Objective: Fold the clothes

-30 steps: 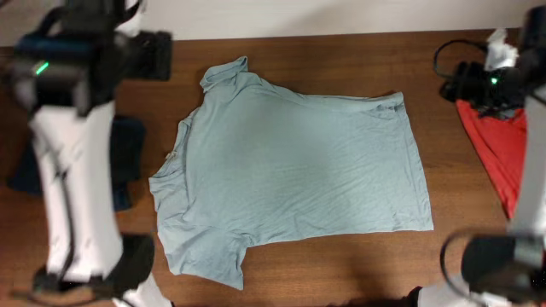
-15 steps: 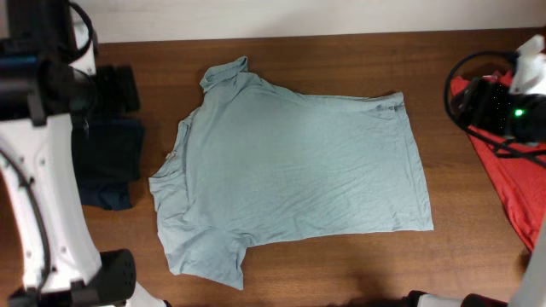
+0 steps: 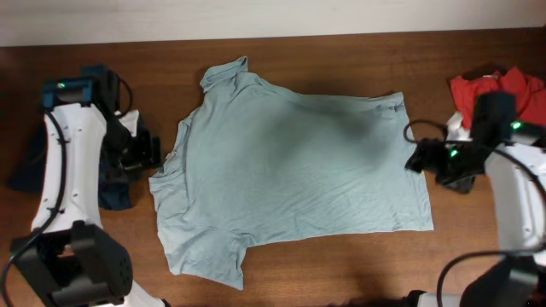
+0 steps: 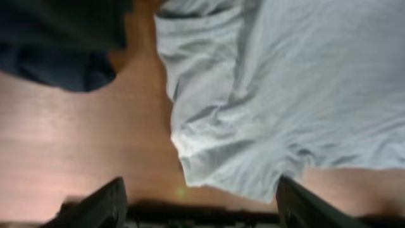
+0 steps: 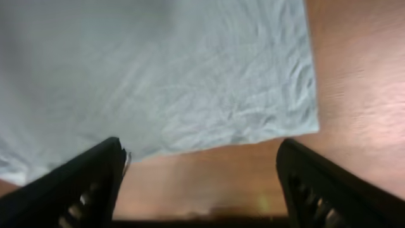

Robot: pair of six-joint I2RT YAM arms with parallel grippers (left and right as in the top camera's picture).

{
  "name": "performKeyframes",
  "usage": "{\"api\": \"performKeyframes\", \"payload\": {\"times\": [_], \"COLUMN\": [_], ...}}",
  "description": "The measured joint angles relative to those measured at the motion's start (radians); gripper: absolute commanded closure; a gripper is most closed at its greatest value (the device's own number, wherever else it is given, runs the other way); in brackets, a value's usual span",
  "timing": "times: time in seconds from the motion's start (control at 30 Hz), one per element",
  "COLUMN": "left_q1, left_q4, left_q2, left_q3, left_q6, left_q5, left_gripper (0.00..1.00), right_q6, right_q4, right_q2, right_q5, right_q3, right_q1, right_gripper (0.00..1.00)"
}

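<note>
**Shirt spread flat, both hands open at its ends**

We see the pale blue-green shirt [image 3: 290, 170] lying flat in the middle of the wooden bench [image 3: 341, 60]. Its neck points to the left, its hem to the right, and one short sleeve reaches toward each long side of the bench. The cloth is lightly wrinkled and nothing is folded over.

The left hand [image 3: 150, 154] sits just beside the neck edge of the shirt. In its wrist view the fingers [image 4: 104, 201] stand wide apart with nothing between them, and a sleeve and bare wood lie ahead of them. The hand does not touch the cloth.

The right hand [image 3: 420, 159] is at the hem edge, nearer the front right corner. Its fingers [image 5: 95, 174] are likewise spread and hold nothing, and its wrist view shows a hem corner ahead.

A heap of dark navy clothes [image 3: 115, 194] lies left of the shirt, under the left arm. A red garment [image 3: 490, 85] lies at the far right corner of the bench, apart from the shirt.
</note>
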Motion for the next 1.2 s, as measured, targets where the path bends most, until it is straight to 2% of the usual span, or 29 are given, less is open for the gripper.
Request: {"api": "performKeyframes", "payload": {"times": [0.17,0.3,0.43,0.5,0.67,0.87,1.2], "left_q1": [0.0,0.0,0.0,0.0,0.0,0.0,0.0], "left_q4": [0.077,0.101,0.109,0.11,0.11,0.11,0.121], "left_q2": [0.0,0.0,0.0,0.0,0.0,0.0,0.0], "left_q3": [-0.078,-0.083,-0.083,-0.083,-0.083,-0.083,-0.083], "left_q6": [0.0,0.001,0.003,0.007,0.023,0.026,0.026], "left_q5": [0.003,0.005,0.007,0.007,0.008,0.007,0.072], "left_gripper": [0.25,0.24,0.24,0.24,0.24,0.24,0.24], "right_q6": [0.074,0.143,0.203,0.223,0.261,0.271,0.272], "right_q4": [0.127,0.205,0.304,0.347,0.383,0.272,0.239], "right_q2": [0.029,0.051,0.068,0.077,0.077,0.08,0.08], "right_q5": [0.029,0.065,0.087,0.094,0.14,0.306,0.326], "right_q3": [-0.172,-0.27,-0.363,-0.395,-0.408,-0.367,-0.236], "right_q1": [0.0,0.0,0.0,0.0,-0.001,-0.037,-0.141], "right_gripper": [0.26,0.34,0.56,0.73,0.94,0.96,0.96]}}
